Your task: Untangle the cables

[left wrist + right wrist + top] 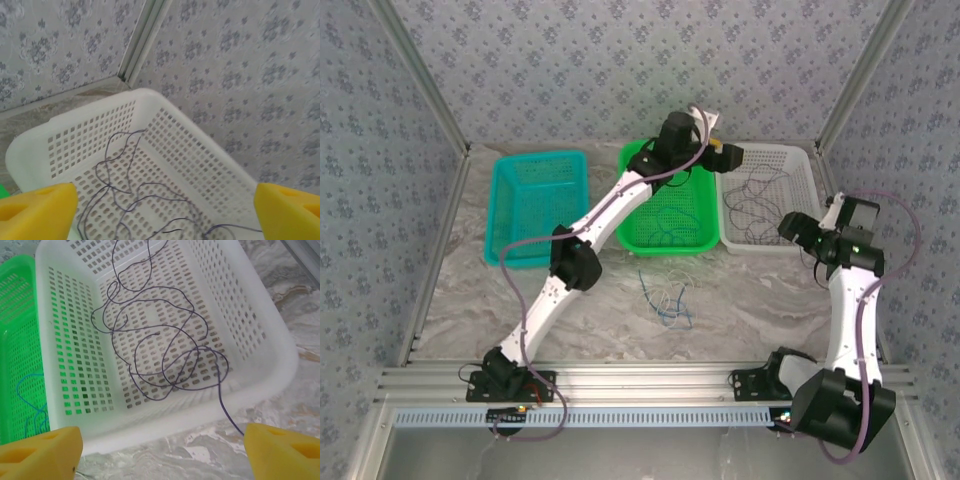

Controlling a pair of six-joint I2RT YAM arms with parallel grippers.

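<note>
Bolted nearest, the left arm (610,215) and right arm (850,290) reach across the marbled table (770,300). The left gripper (165,215) hangs over the white basket (150,97), its yellow pads spread wide and empty. The right gripper (162,455) gapes likewise just outside the basket's near wall. A dark purple cable (165,355) coils inside, one end trailing over the rim. A blue cable (670,225) lies in the green basket (700,247), and a small tangle (665,300) of blue and pale strands rests on the table.

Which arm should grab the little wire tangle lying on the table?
Probably the right. The right gripper hovers open by the near edge of the white basket, closer to the tangle. The left gripper is stretched out to the basket's far corner.
</note>
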